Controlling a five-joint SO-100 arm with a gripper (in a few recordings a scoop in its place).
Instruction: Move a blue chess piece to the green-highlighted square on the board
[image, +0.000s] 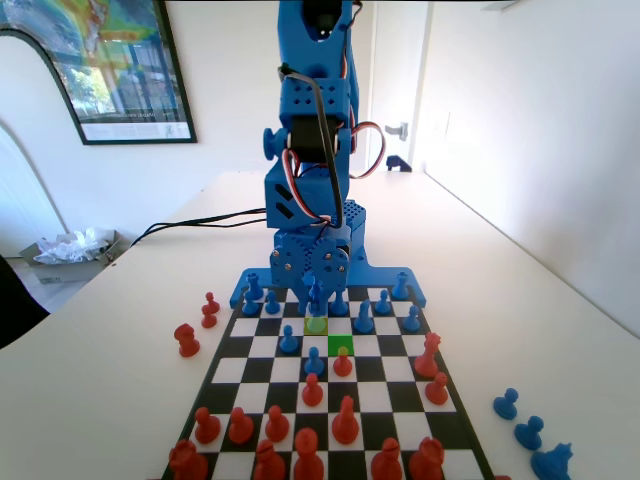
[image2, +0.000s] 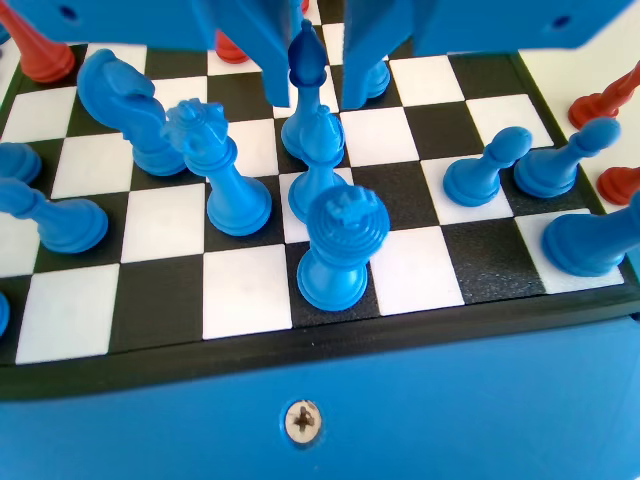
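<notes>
My gripper (image: 316, 290) is down low over the far rows of the board (image: 455, 440), above the duller yellow-green square (image: 316, 324). In the wrist view its jaws (image2: 315, 95) stand open on either side of a slender blue piece (image2: 313, 130) with a pointed tip; the left jaw is close against it and a gap shows at the right jaw. The green-highlighted square (image: 341, 345) lies one square nearer and to the right in the fixed view, bare, with a red pawn (image: 343, 362) just in front of it. Blue pawns (image2: 487, 165) stand to the right.
Close around the jaws stand taller blue pieces: a crowned one (image2: 343, 250), a king (image2: 225, 170) and a knight (image2: 125, 105). Red pieces fill the near rows (image: 345, 422). Off the board lie red pieces at left (image: 186, 340) and blue ones at right (image: 507, 403).
</notes>
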